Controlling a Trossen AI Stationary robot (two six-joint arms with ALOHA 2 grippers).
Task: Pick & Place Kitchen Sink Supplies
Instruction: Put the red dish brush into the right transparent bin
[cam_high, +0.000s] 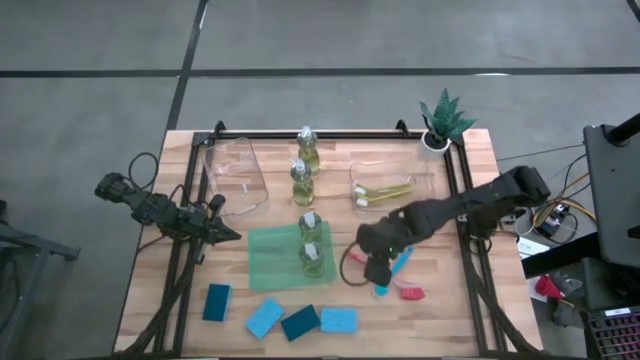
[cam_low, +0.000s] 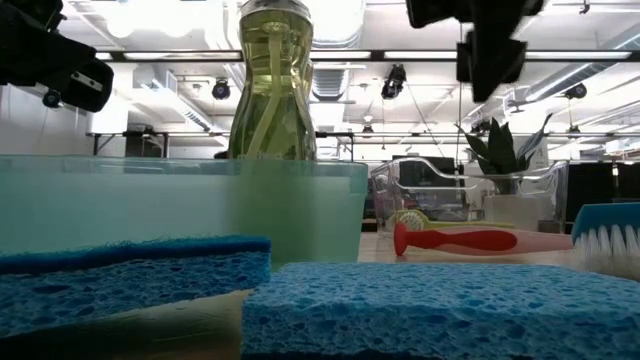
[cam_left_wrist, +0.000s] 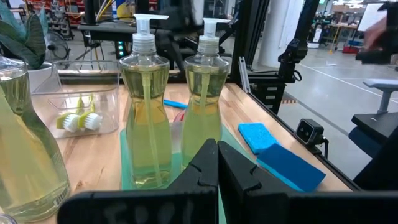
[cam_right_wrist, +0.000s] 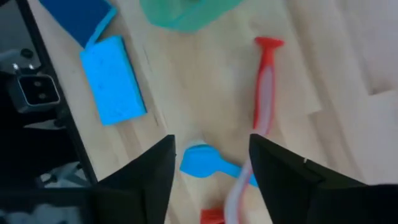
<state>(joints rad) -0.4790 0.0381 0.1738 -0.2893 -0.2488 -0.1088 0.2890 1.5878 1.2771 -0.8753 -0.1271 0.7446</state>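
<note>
Two brushes (cam_right_wrist: 264, 87) below right gripper (cam_right_wrist: 211, 165)

Blue brush (cam_high: 399, 266) partly hidden under right end effector (cam_high: 377, 268).

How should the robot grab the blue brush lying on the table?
Probably by its thin handle, coming straight down from above. The blue brush lies flat on the wood, so its handle is the narrow part that fits between fingers. The right gripper is already above it, open, with one finger on each side. A red brush lies close by, so stay clear of it.
</note>
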